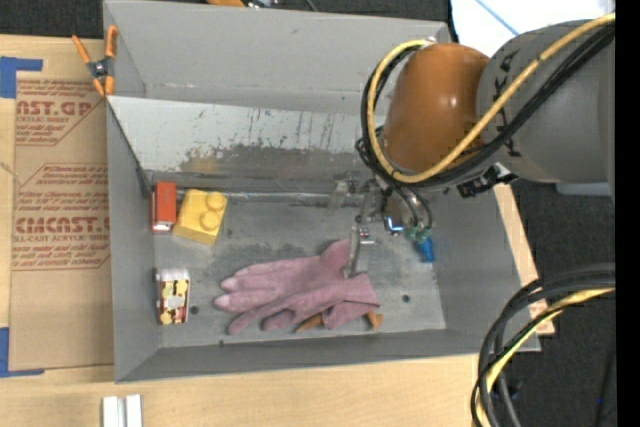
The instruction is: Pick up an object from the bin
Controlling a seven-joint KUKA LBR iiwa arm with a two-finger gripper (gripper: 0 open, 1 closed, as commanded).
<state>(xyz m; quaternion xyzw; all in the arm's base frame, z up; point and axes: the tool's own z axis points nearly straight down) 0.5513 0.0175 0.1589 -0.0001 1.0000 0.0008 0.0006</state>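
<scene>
A pink knitted glove (295, 291) lies flat on the bin floor near the front wall, its cuff pointing right. My gripper (354, 258) hangs under the orange-covered wrist, its tip down at the glove's cuff edge; whether it touches the cloth I cannot tell. A small blue thing (425, 248) lies just right of the gripper. Bits of an orange-brown thing (372, 319) stick out from under the glove's front edge.
At the bin's left stand a yellow toy brick (201, 214) and beside it a red-orange block (163, 206). A small patterned box (173, 296) lies in the front left corner. The arm and its cables cover the bin's right side.
</scene>
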